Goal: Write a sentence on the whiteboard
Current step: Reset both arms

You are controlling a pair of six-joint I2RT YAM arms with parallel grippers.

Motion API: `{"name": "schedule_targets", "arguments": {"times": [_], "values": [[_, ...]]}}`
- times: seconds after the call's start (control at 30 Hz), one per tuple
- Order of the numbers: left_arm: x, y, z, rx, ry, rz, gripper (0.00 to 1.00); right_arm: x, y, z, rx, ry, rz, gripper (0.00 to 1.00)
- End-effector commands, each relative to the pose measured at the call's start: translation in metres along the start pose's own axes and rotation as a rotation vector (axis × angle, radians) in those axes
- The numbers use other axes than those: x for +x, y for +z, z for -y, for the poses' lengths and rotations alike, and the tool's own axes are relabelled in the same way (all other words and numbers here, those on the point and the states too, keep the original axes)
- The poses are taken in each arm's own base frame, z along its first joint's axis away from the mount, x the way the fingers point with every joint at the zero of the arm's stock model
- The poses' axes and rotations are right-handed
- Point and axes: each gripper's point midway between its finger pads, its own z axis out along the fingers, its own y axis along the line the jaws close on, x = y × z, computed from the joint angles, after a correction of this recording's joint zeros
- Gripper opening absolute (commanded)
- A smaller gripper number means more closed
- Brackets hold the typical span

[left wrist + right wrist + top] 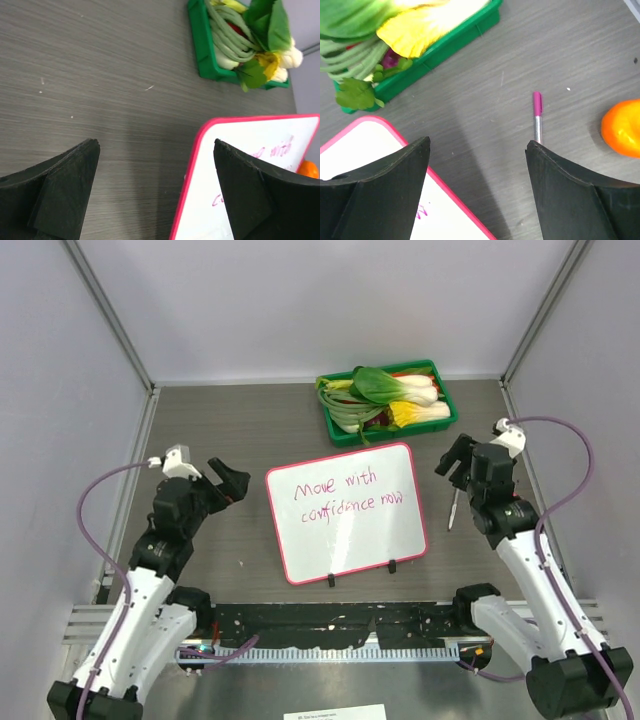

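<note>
The whiteboard (345,512), pink-red framed with two black feet at its near edge, stands at the table's middle and reads "Move with confidence now" in pink. It also shows in the left wrist view (200,195) and the right wrist view (360,145). A pink-capped silver pen (453,508) lies on the table just right of the board and shows in the right wrist view (537,116). My left gripper (228,483) is open and empty, left of the board (155,145). My right gripper (455,458) is open and empty above the pen's far end (478,142).
A green tray (447,400) of vegetables stands behind the board, and shows in both wrist views (200,45) (445,50). An orange round object (622,127) lies right of the pen. Grey walls enclose the table on three sides.
</note>
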Motion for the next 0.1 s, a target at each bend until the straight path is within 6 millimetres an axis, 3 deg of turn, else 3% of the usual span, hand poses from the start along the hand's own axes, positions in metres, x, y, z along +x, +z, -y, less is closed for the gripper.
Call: {"name": "schedule_targets", "arguments": {"times": [0.0,0.07], "values": [[-0.0113,0.0025,-0.0097,-0.062,0.009,0.047,1.00,-0.0231,-0.0037,-0.0119,-0.073,0.011,0.115,0.82],[-0.0170,0.0031,-0.0129,-0.068,0.016,0.093,1.00,-0.0234,-0.0026,-0.0092,-0.076,-0.004,0.146,0.82]]}}
